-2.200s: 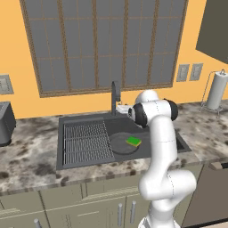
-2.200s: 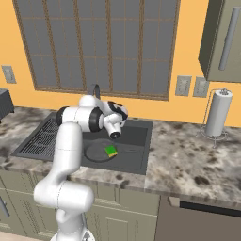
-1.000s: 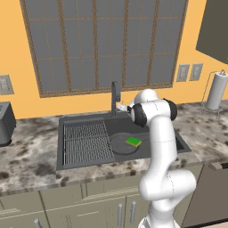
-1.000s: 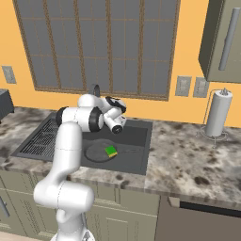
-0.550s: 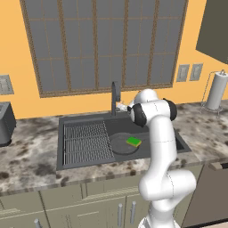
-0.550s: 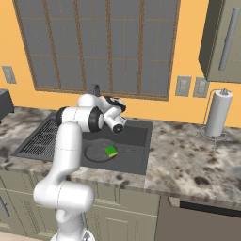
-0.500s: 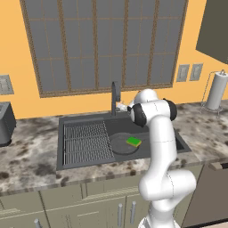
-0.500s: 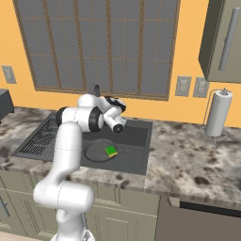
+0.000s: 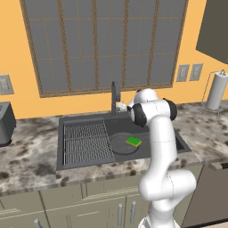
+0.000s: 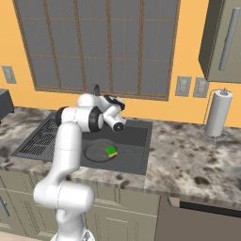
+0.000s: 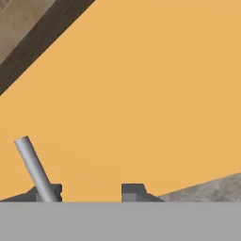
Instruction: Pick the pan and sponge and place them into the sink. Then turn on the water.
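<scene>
The round dark pan [image 9: 121,145] [image 10: 98,152] lies flat in the right half of the sink [image 9: 149,126] [image 10: 139,141]. The green sponge [image 9: 133,142] [image 10: 111,151] rests on the pan. My gripper [image 9: 121,107] [image 11: 89,190] is up behind the basin beside the dark upright faucet [image 9: 114,94] [image 10: 96,89] and faces the orange wall. It is open, with nothing between its tips. A slim grey lever [image 11: 34,169] stands tilted left against one fingertip [image 11: 52,190]. No water is in view at the faucet.
A ribbed rack [image 9: 87,142] covers the sink's left half. A paper towel stand [image 9: 217,91] [image 10: 216,115] is on the counter at the right, a dark appliance [image 9: 4,124] at the far left. The window and wall rise close behind the faucet.
The hand has shifted only slightly by the faucet. Pan and sponge lie where they were.
</scene>
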Controlling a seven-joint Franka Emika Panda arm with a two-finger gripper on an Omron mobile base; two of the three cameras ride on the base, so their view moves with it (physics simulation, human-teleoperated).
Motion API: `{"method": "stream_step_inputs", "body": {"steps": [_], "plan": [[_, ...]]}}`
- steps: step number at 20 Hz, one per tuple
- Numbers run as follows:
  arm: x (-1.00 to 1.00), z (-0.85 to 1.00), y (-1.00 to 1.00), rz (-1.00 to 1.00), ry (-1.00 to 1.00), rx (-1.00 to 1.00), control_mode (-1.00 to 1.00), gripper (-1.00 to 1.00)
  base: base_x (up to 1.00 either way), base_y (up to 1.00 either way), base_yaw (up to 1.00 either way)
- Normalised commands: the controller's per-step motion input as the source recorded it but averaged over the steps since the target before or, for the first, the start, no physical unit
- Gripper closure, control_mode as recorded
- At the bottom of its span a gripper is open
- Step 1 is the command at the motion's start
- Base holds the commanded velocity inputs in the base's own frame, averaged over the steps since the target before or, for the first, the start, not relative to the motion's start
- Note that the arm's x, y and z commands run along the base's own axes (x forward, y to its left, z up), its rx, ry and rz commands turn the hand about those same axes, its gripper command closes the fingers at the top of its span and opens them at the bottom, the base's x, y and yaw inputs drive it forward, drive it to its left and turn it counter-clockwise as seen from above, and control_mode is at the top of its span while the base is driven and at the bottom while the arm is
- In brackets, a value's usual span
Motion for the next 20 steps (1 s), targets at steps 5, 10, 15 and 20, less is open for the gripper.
{"method": "stream_step_inputs", "body": {"steps": [5,10,15,20], "plan": [[-0.15,-0.02,-0.59,-0.03,0.09,0.03,-1.00,1.00,0.00,0.00,0.00],[-0.14,-0.01,-0.59,-0.03,0.10,0.03,-1.00,1.00,0.00,0.00,0.00],[-0.15,-0.05,-0.57,-0.02,0.12,0.04,-1.00,1.00,0.00,0.00,0.00],[-0.22,-0.07,-0.61,0.00,0.11,0.04,-1.00,1.00,0.00,0.00,0.00]]}}
